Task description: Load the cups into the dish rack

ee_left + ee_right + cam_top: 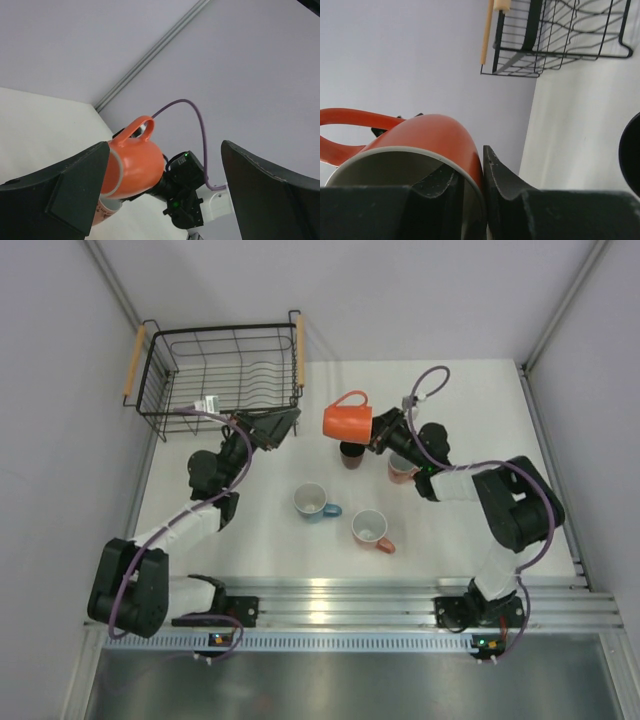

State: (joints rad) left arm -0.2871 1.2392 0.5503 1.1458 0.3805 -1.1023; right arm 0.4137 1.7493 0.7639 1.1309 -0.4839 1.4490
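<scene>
Above the middle of the tabletop, toward its far edge, the orange mug hangs lifted and tipped on its side, handle toward the far edge. The right claw is clamped on its rim, one finger inside the pale interior and one against the outer wall. A dark mug stands just below it; a pink mug stands beside that, partly hidden by the right arm. A blue mug and a second pink mug stand nearer the near edge. The left claw, fingers spread wide and holding nothing, faces the orange mug from the left. The dish rack sits at the far left corner.
</scene>
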